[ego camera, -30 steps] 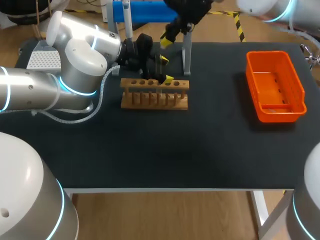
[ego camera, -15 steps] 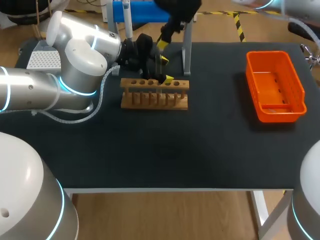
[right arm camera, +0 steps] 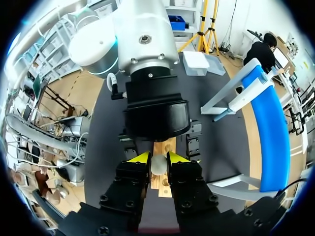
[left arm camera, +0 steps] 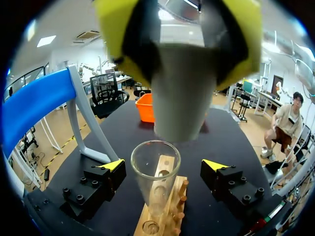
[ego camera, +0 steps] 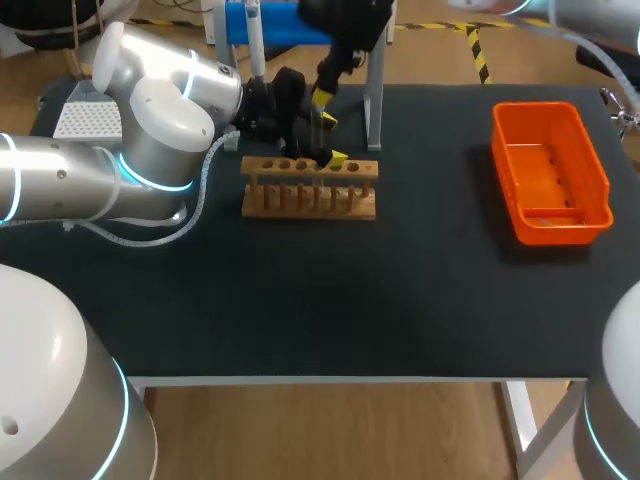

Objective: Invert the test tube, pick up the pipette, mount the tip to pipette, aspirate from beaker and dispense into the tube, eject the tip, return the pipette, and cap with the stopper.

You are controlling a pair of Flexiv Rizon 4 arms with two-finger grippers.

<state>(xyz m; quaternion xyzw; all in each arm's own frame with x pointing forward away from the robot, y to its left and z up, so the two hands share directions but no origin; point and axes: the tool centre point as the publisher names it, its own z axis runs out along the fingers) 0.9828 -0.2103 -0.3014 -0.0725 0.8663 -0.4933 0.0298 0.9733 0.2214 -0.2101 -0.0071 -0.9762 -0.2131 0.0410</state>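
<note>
test tube point(left arm camera: 155, 169): clear, upright, open, in wooden rack point(left arm camera: 174, 209) | stopper point(left arm camera: 179, 93): pale, just above

The black-topped table point(ego camera: 400, 300) is being looked down on from a fixed camera high behind the robot. It is set far enough back that the slotted wooden rack point(ego camera: 310, 188) and the orange plastic basket point(ego camera: 550, 170) are both being taken in. The left wrist camera is being pointed low along the table towards the basket, very close to the clear glass tube point(left arm camera: 155, 182) and the pale tapered stopper point(left arm camera: 179, 93) just above it. The right wrist camera is being aimed downward onto the same stopper and rack, with the white-and-grey left arm point(right arm camera: 147, 59) just beyond. The rack is being shared by all three views.
</note>
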